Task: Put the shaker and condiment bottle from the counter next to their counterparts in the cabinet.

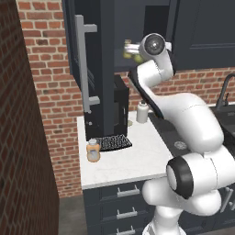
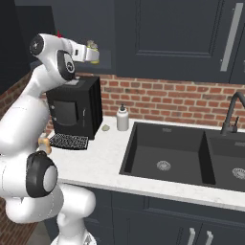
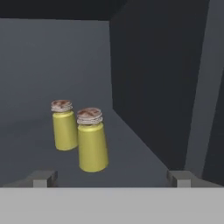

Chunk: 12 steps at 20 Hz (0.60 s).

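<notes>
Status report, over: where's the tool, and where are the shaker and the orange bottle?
Tool open at the cabinet shelf. Two yellow shakers stand side by side just ahead, released. Orange condiment bottle on the counter. Nothing in the way.

Two yellow shakers stand upright on my cabinet (image 1: pixel 108 69) shelf, close together but not clearly touching. The nearer shaker (image 3: pixel 92 140), deeper yellow with a greyish ribbed cap, stands free between my spread fingertips (image 3: pixel 43 178); its paler counterpart (image 3: pixel 64 125) stands just behind it, to the left. The condiment bottle (image 1: pixel 93 150), squat and orange with a whitish cap and pale label band, stands upright near the left edge of the white counter (image 1: pixel 124 165).
</notes>
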### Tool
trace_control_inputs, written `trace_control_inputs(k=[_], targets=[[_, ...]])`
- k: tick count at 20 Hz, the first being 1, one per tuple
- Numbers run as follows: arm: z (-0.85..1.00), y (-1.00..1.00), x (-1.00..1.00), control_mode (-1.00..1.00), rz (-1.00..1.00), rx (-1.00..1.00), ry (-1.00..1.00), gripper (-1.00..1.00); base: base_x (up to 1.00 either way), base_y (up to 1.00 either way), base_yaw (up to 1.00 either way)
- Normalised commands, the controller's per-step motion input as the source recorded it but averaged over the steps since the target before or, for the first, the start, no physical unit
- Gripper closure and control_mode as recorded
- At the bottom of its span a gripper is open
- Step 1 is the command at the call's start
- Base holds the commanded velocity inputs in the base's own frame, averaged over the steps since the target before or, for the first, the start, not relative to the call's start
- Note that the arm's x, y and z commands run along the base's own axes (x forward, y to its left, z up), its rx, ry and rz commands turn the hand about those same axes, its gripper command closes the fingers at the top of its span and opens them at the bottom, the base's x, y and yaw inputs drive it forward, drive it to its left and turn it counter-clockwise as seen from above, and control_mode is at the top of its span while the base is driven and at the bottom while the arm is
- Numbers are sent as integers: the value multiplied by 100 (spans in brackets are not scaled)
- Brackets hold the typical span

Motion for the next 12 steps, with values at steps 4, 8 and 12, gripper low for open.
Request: trace_control_inputs(k=[4, 8, 12], targets=[[0, 0, -83, -100, 3, 0, -2, -100, 0, 0, 0], [0, 0, -88, -100, 5, 0, -4, -100, 0, 0, 0], [0, 0, -90, -100, 7, 0, -5, -100, 0, 0, 0]])
